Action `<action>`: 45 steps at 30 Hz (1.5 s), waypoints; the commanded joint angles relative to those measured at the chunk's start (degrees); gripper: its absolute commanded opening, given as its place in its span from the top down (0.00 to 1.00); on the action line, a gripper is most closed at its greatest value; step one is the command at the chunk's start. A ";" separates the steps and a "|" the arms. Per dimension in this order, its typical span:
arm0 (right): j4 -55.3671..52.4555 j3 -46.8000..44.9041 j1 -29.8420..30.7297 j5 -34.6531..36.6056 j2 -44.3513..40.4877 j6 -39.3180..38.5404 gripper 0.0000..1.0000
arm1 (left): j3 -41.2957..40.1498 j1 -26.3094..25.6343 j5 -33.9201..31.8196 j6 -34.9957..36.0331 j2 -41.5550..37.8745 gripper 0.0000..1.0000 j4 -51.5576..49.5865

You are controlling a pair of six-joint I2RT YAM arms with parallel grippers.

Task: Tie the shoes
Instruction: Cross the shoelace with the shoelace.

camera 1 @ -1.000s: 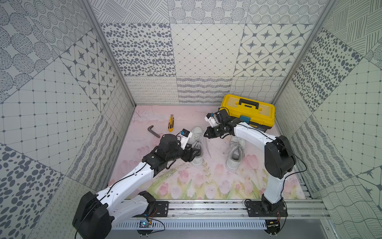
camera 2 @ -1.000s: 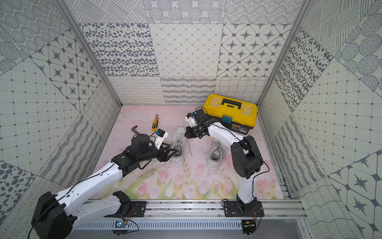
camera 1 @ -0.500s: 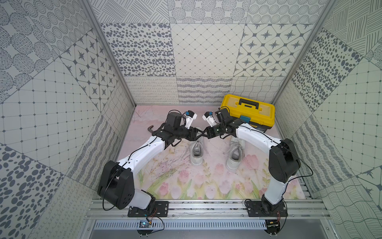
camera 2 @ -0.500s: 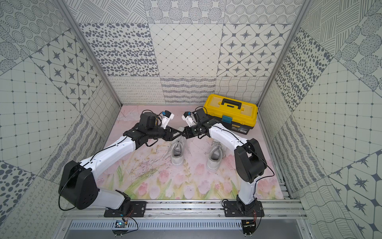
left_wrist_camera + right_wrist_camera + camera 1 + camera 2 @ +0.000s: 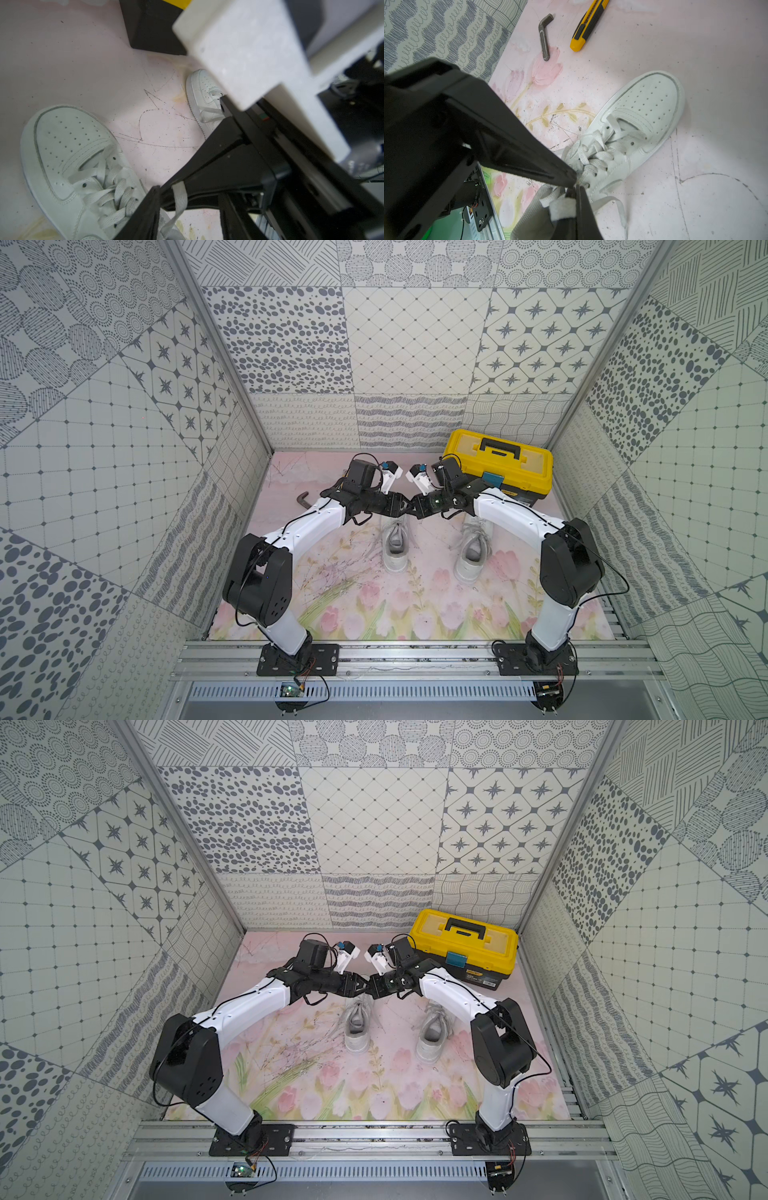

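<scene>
My left pincer (image 5: 401,506) meets the right tip to tip; whether it grips, I cannot tell. The shoe (image 5: 395,547) lies at six o'clock below, its mate (image 5: 471,551) at four. My right pincer (image 5: 415,505) is clenched on the lace (image 5: 179,199). I'd hold it taut and close the left squarely.

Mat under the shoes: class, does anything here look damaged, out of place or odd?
Yes. The mat is scored with dark scratches and yellowish stains between the two shoes. A utility knife and an L-shaped metal tool lie loose on it, outside the toolbox.
</scene>
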 commanded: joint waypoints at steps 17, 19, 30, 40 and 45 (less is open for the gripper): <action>3.83 -8.73 -2.75 1.18 -8.23 -4.54 0.71 | -0.99 0.89 3.16 -0.49 -1.27 1.00 -0.21; 5.65 -11.13 -3.50 0.68 -9.95 -5.42 0.61 | -1.25 0.89 3.18 -0.49 -1.61 1.00 -0.03; 32.00 -21.81 -3.91 -10.41 -11.55 -12.06 0.28 | -1.83 1.01 3.04 -0.15 -2.60 1.00 -0.17; 43.37 -21.42 -3.88 -16.03 -3.95 -16.35 0.21 | -1.92 0.97 3.40 -0.12 -2.90 1.00 -0.61; 47.49 -22.37 -3.88 -19.51 -0.96 -14.45 0.22 | -1.92 1.05 3.64 -0.12 -2.87 1.00 -0.61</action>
